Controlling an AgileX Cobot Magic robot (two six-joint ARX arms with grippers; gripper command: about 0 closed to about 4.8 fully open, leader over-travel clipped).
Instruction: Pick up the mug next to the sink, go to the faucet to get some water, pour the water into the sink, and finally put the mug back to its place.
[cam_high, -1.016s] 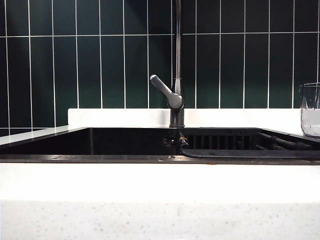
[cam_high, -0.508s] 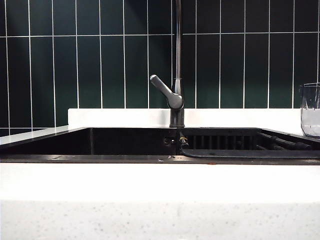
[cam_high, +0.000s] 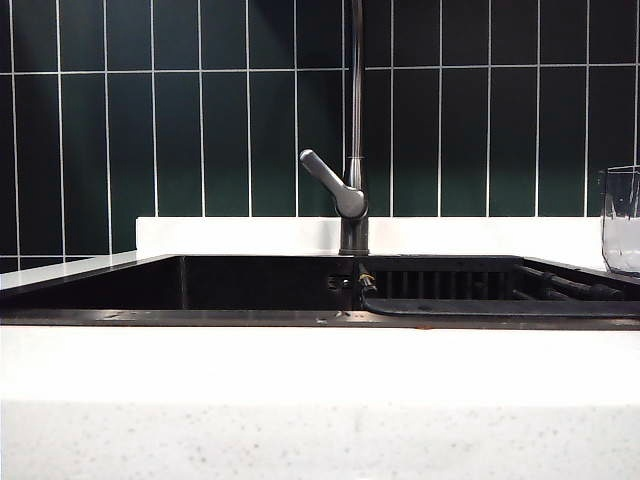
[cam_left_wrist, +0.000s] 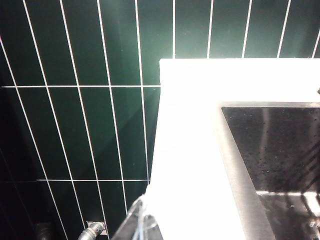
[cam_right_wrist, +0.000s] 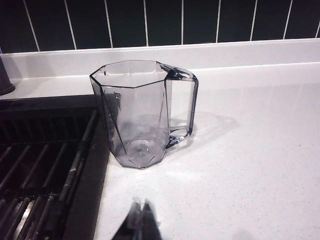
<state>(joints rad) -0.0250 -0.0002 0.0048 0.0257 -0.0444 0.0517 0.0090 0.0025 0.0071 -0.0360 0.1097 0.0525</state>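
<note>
While exterior view clips mug (cam_high: 622, 220), right wrist shows it whole; both grippers' fingers (cam_right_wrist: 141, 220) clenched, empty.

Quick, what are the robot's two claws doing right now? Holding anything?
Left gripper: closed, holding nothing, over the white counter left of the sink.
Right gripper: closed, holding nothing, short of the mug on the counter.

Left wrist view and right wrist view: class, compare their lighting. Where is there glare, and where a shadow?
Left wrist view: the white counter is blown out by glare, losing its speckle beside the sink. Right wrist view: even light; the mug casts a soft shadow on the counter on its handle side, and the right gripper looks blurred.
</note>
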